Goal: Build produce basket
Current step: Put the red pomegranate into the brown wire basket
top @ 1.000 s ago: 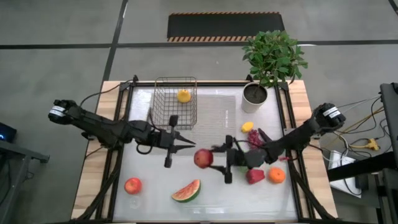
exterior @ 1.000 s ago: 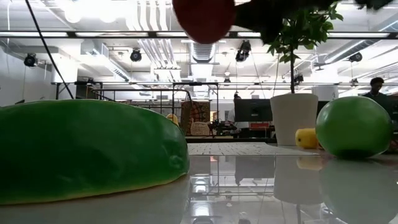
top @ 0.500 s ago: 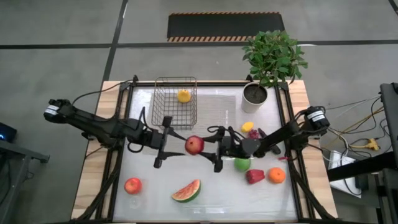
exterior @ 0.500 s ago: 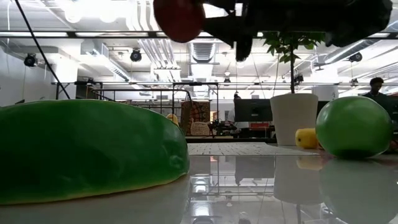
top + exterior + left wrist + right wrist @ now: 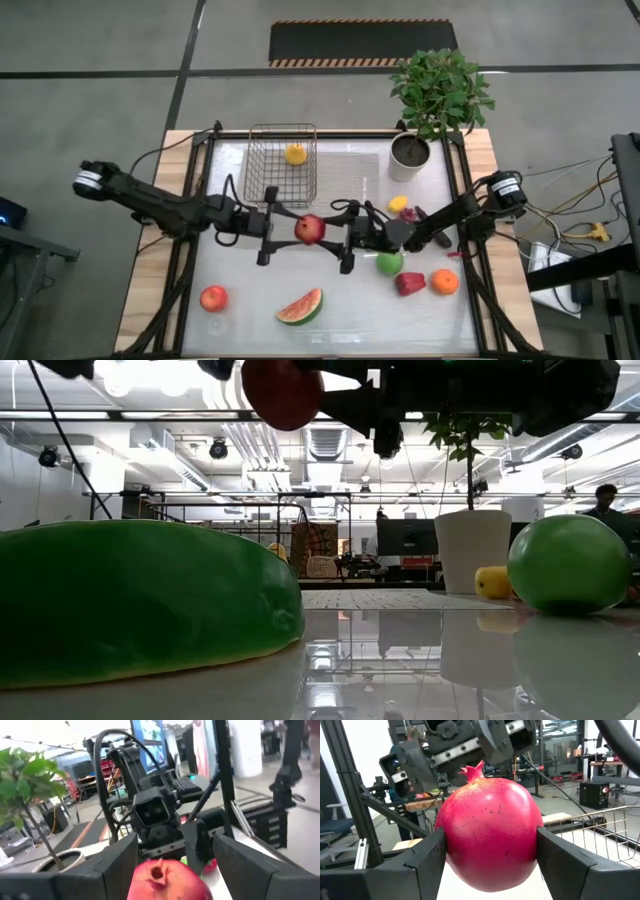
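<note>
A red pomegranate-like fruit [image 5: 310, 229] hangs in the air over the table's middle, with my right gripper [image 5: 324, 231] shut on it from the right. My left gripper [image 5: 296, 228] faces it from the left, open, one finger on each side of the same fruit [image 5: 169, 879]; I cannot tell whether these fingers touch it. The wire basket [image 5: 283, 180] stands at the far left with a yellow lemon [image 5: 295, 153] inside. A green apple [image 5: 389, 263], red pepper [image 5: 409, 283], orange [image 5: 445, 282], watermelon slice [image 5: 300, 307] and a red-orange fruit [image 5: 213, 298] lie on the table. My right gripper pinches the red fruit by its two opposite sides [image 5: 451, 850] between its two fingers [image 5: 420, 865]. The fingers come level from the table's right. The fruit sits upright with its crown [image 5: 472, 770] on top, lifted clear of the table.
A white pot [image 5: 410, 155] with a green plant [image 5: 440, 90] stands at the far right corner. A small yellow fruit [image 5: 398, 203] and purple grapes [image 5: 416, 215] lie beside the right arm. Bare table lies between the watermelon slice and the green apple.
My right gripper has carried the red fruit toward the table's left, still clear of the table. My left gripper has opened and come down toward the fruit, so that its fingers now stand on either side of it.
</note>
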Robot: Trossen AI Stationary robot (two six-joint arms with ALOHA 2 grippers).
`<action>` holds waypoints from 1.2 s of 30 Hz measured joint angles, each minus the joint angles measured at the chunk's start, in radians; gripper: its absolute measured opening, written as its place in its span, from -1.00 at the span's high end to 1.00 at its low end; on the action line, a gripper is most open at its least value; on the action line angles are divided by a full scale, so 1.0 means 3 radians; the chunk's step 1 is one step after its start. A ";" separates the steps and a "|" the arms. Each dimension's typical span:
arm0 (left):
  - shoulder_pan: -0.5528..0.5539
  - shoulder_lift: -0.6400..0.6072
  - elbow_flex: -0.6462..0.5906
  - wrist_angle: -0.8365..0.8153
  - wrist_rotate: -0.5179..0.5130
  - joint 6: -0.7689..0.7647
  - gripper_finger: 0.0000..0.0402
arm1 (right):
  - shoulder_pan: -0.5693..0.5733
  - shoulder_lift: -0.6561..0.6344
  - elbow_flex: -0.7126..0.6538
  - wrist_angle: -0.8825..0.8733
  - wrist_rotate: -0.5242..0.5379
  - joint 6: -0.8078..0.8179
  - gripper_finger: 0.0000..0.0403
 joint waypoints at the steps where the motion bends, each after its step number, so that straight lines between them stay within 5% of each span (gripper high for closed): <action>1: 0.0022 0.0047 -0.0026 0.0098 0.0001 -0.0025 -0.19 | 0.0000 0.0000 0.0000 0.0000 0.0001 0.0010 -0.27; 16: 0.0134 0.0485 -0.0061 0.0617 0.0173 -0.0176 0.16 | 0.0001 0.0000 0.0000 -0.0037 -0.0009 0.0005 -0.27; 26: 0.0142 0.0483 -0.0061 0.0618 0.0169 -0.0177 0.91 | 0.0003 0.0000 -0.0003 -0.0047 -0.0024 -0.0028 -0.27; 36: 0.0142 0.0483 -0.0061 0.0615 0.0169 -0.0174 0.99 | 0.0003 0.0000 -0.0003 -0.0036 -0.0007 -0.0021 -0.43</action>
